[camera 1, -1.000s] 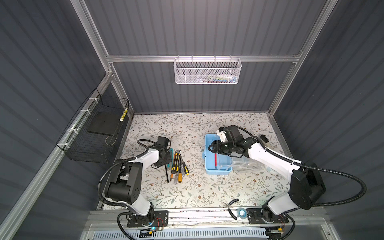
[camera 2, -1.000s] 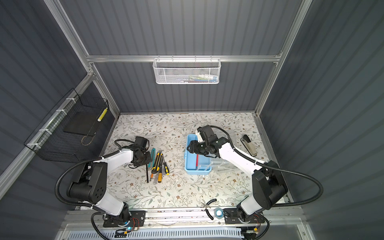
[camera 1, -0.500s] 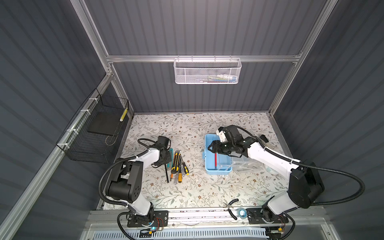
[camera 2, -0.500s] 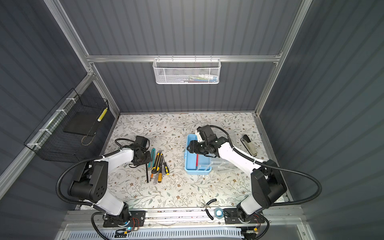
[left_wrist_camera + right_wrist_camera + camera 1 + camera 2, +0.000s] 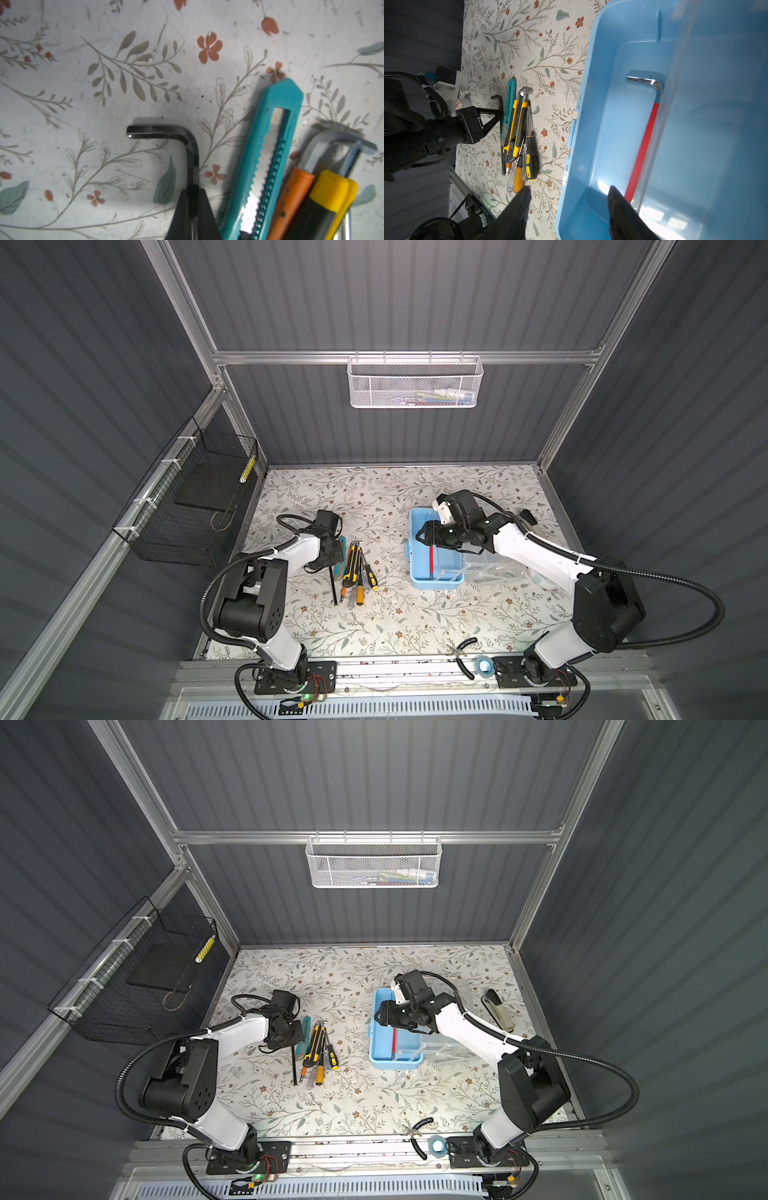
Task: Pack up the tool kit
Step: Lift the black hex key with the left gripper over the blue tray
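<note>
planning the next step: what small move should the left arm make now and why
Probably lift straight up: the left fingers are shut on the black hex key, which lies on the table beside the teal utility knife, outside the blue box.

1. My left gripper [image 5: 192,194] has finished closing. The small gap I still had between its jaws a second ago is gone. They now pinch the long shaft of the black hex key [image 5: 192,153], low in the left wrist view.
2. On the right arm, the big black elbow joint [image 5: 604,605] at the lower right of both top views sits slightly further left than a second ago.
3. That arm's corrugated cable loop [image 5: 722,612] reaches a little less far toward the right edge of the frame.
</note>
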Motion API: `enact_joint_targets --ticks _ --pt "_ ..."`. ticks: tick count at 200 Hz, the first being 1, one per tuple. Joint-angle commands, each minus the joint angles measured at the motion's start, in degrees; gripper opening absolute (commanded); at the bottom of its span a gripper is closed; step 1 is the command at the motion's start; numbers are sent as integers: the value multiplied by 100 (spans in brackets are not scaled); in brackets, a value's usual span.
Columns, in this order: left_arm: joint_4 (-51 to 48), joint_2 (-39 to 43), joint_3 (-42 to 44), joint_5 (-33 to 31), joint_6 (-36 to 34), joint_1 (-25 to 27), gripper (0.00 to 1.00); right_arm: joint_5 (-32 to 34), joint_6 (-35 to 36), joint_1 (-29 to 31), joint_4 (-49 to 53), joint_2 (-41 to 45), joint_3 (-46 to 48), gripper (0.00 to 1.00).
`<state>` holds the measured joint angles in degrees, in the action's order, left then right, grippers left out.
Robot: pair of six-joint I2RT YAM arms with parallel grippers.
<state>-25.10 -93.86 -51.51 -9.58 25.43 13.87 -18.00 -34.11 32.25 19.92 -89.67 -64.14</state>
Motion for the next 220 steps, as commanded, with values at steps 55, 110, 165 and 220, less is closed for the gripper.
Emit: enact_joint_targets --ticks 55,110,165,220 --pt "-1564 965 -1427 369 -302 -25 0 -744 -200 -378 -248 389 -90 60" --pt "-877 1030 -2175 1616 418 846 0 -910 -208 -868 -187 1010 -89 60" --pt "580 -51 -2834 2061 1058 1815 0 -773 -225 -972 -108 1383 58 60" --pt "1255 -1090 -3379 2324 1457 2510 0 -696 -298 -979 -238 1625 372 60"
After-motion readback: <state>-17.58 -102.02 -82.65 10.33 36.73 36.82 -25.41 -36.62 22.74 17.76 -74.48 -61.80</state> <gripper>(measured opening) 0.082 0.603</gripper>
